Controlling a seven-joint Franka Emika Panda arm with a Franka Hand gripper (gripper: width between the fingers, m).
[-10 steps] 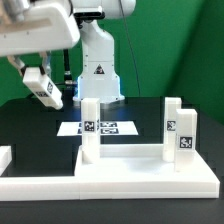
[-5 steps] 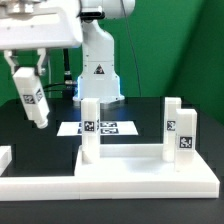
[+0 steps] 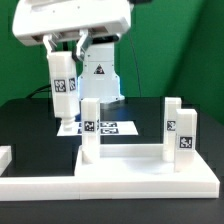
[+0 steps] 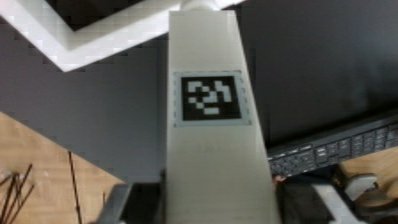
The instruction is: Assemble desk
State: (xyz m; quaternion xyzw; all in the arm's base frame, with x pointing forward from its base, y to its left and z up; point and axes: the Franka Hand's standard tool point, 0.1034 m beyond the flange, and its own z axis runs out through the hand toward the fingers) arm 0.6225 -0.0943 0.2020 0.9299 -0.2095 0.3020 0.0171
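Hanging upright in the upper left of the exterior view, a white leg [image 3: 61, 90] is gripped near its top by the fingers [image 3: 63, 45], which are closed partway around it, a black-and-white tag showing on its face. It's held clear of the black desk [image 3: 25, 125], its lower end just above the marker board [image 3: 105, 128] as seen from here. Below, in the lower half of the frame, the white desk top [image 3: 150, 178] is laid flat, with three legs already stood up on it: one left of centre [image 3: 90, 130] and two close together at the right [image 3: 183, 128]. The robot base [image 3: 98, 62] is seen at the back, upper centre.

In the wrist view, the frame's middle is filled top to bottom by the held leg [image 4: 210, 130], with its tag at centre. A white edge [image 4: 80, 45] is caught in the upper left, over the dark desk.
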